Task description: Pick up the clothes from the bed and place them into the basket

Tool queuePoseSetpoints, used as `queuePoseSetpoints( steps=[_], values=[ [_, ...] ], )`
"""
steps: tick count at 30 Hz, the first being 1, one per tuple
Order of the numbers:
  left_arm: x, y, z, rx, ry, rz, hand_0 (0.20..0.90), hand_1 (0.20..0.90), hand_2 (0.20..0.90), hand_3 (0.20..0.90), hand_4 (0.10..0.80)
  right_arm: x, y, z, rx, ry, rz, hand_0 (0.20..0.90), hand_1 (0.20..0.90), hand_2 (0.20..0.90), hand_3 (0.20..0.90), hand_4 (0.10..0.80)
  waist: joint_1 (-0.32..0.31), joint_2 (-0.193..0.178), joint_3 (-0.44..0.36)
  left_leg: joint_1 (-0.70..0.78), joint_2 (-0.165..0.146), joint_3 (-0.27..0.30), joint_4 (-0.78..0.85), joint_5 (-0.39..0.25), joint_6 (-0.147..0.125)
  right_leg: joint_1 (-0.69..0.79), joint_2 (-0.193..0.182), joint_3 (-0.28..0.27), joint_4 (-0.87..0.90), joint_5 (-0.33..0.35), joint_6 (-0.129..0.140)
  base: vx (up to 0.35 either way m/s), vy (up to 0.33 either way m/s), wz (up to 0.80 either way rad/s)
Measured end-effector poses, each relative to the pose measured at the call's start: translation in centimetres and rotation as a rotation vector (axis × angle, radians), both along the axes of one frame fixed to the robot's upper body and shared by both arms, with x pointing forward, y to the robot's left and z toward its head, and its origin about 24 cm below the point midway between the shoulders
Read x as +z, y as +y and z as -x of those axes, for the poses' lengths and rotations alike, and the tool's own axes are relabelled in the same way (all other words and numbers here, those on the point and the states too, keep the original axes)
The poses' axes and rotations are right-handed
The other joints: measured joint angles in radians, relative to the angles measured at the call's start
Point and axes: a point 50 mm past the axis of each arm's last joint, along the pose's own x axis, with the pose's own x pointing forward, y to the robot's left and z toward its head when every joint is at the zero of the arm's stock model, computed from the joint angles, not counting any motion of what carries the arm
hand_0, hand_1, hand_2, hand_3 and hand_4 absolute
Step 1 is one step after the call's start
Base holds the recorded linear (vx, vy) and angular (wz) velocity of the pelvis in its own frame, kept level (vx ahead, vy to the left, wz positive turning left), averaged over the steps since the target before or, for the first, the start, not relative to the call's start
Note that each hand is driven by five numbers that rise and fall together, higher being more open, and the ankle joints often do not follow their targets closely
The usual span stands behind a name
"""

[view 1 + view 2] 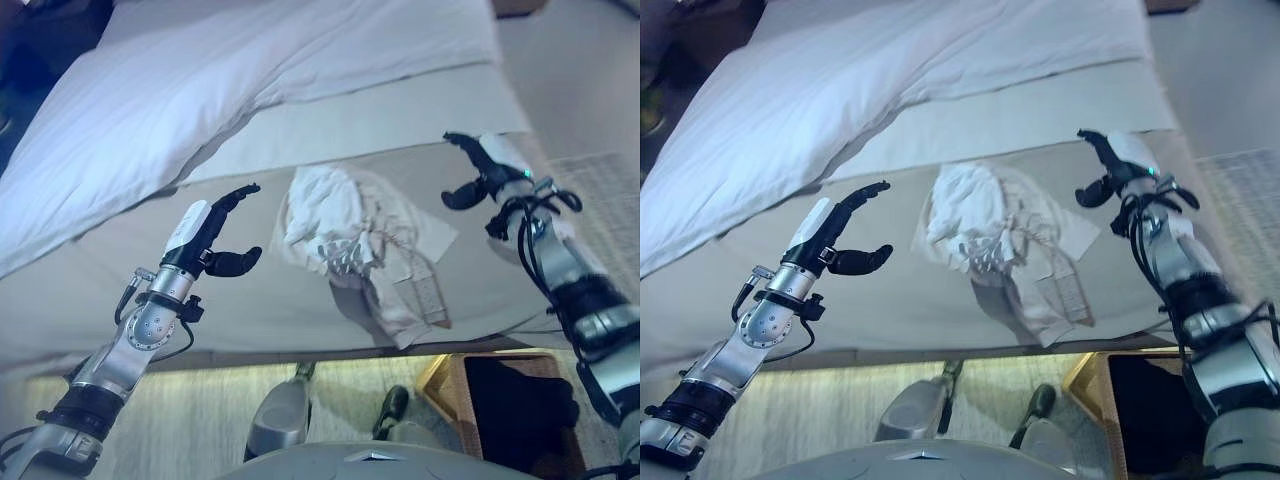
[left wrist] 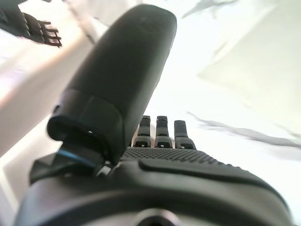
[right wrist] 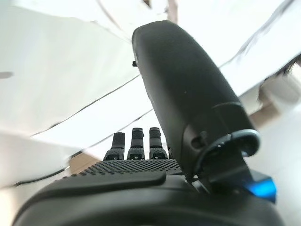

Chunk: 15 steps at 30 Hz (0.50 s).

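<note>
nothing's picked up yet: the clothes [image 1: 355, 240] lie bunched on the bed [image 1: 250, 290] between my left hand [image 1: 215, 240] and right hand [image 1: 480, 170], both spread wide and empty, basket [image 1: 450, 385] waiting at near right.

Crumpled white cloth clothes [image 1: 350, 235] lie on the bed's [image 1: 250, 290] smooth matt sheet, beside a woven wicker basket [image 1: 445, 385].

Basket [image 1: 455, 385] cut off by the lower picture edge, its contents too dark to identify. Duvet [image 1: 180, 90] runs past the top and left edges. Both wrist views: bedding blurred beyond each thumb.
</note>
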Motion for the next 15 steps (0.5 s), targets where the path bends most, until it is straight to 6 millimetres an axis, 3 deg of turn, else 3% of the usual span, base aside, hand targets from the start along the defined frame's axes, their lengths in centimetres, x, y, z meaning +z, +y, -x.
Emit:
queuePoseSetpoints(
  steps=[1,5,6,10,15],
  values=[
    [0.2,-0.2,0.0,-0.012,-0.008,0.001,0.9,0.9,0.9,0.9,0.8,0.0,0.0,-0.1,-0.009,0.004,0.016,0.9,0.9,0.9,0.9,0.8,0.015,0.001,0.023,-0.007,-0.008,-0.012,0.021,-0.011,-0.005,-0.017,-0.018,-0.009,0.066,-0.038,-0.001,0.002,0.077,0.44],
    [1.3,-1.0,0.3,-0.085,-0.057,-0.004,0.9,0.9,0.9,0.9,0.8,1.9,1.0,-1.0,-0.01,-0.026,0.115,0.9,0.9,0.9,0.9,0.8,0.08,-0.018,0.113,-0.084,-0.087,-0.029,0.196,-0.106,0.013,-0.133,-0.154,-0.015,0.396,-0.204,-0.022,0.082,0.024,0.38],
    [1.6,-1.1,0.3,-0.098,-0.07,-0.007,0.9,0.9,0.9,0.9,0.8,2.5,1.3,-1.2,-0.008,-0.04,0.12,0.9,0.9,0.9,0.9,0.8,0.091,-0.018,0.133,-0.106,-0.097,-0.031,0.24,-0.117,0.019,-0.15,-0.174,-0.009,0.442,-0.225,-0.016,0.044,0.022,0.3],
    [2.4,-1.5,0.3,-0.132,-0.103,-0.016,0.9,0.9,0.9,0.9,0.8,4.1,2.4,-1.9,0.002,-0.071,0.158,0.9,0.9,0.9,0.9,0.8,0.133,-0.015,0.178,-0.172,-0.127,-0.03,0.368,-0.156,0.031,-0.18,-0.207,-0.016,0.544,-0.283,-0.024,0.013,0.007,0.22],
    [2.7,-1.9,0.3,-0.158,-0.123,-0.015,0.9,0.9,0.9,0.9,0.8,6.4,3.0,-2.4,-0.024,-0.111,0.215,0.9,0.9,0.9,0.9,0.8,0.155,-0.013,0.197,-0.258,-0.138,-0.035,0.476,-0.19,0.033,-0.245,-0.234,-0.027,0.658,-0.339,-0.031,-0.039,0.007,0.2]
  ],
)
